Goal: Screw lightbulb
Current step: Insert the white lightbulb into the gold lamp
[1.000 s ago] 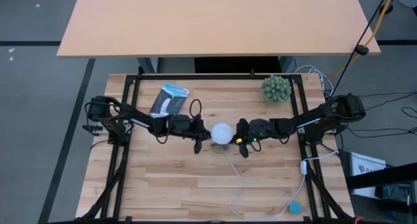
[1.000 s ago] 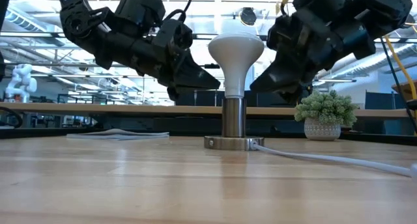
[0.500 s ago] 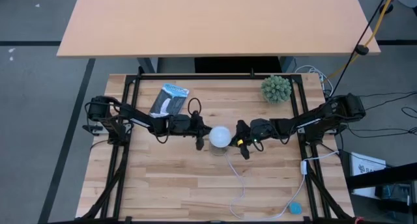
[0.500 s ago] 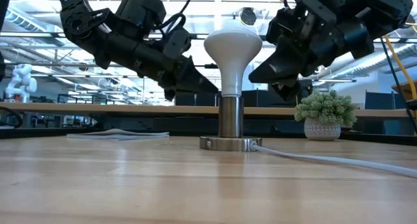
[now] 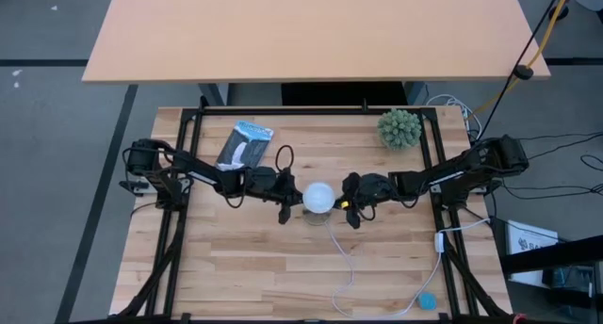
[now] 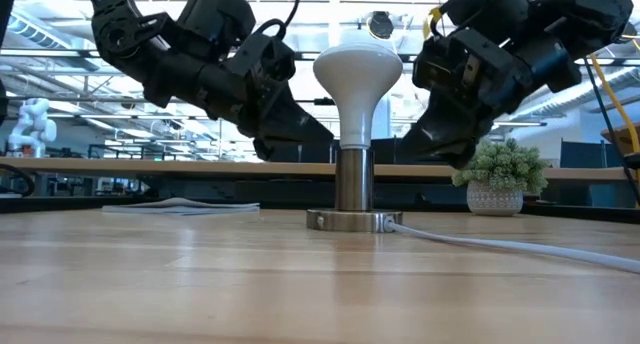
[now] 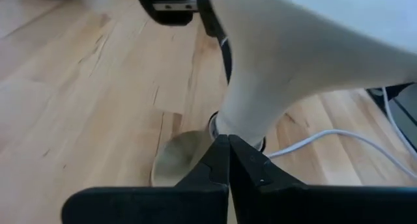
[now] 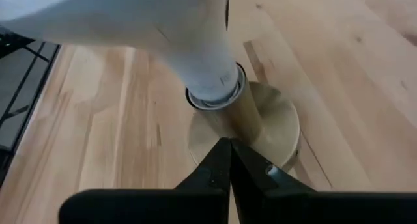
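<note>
The white frosted lightbulb (image 5: 318,196) stands upright with its narrow base in the tan metal socket (image 6: 352,184), whose round foot (image 6: 345,221) rests on the table's middle. It also shows in the low view (image 6: 358,74). My left gripper (image 6: 326,137) is shut. It slants down at the bulb's neck from the table's left. My right gripper (image 6: 400,156) is shut. It slants down at the socket post from the table's right. The white cord (image 6: 500,244) runs from the foot toward the near right. My left gripper's shut fingertips (image 7: 229,146) stand right at the bulb's neck (image 7: 251,120), just above the socket; whether they touch it I cannot tell. My right gripper's shut fingertips (image 8: 227,146) stand right at the socket post (image 8: 228,116); whether they touch it I cannot tell.
A spiky green plant (image 5: 399,128) in a pale pot stands at the far right. A blue and white packet (image 5: 243,145) lies flat at the far left. The cord (image 5: 344,267) runs past a blue piece (image 5: 427,300) at the near right edge to a white connector at the right rail. Black frame rails line both sides.
The socket and bulb have slid a little toward the table's left, staying upright. My right gripper has then gone down from beside the bulb's neck to the height of the socket post. My left gripper has dipped slightly at the neck.
</note>
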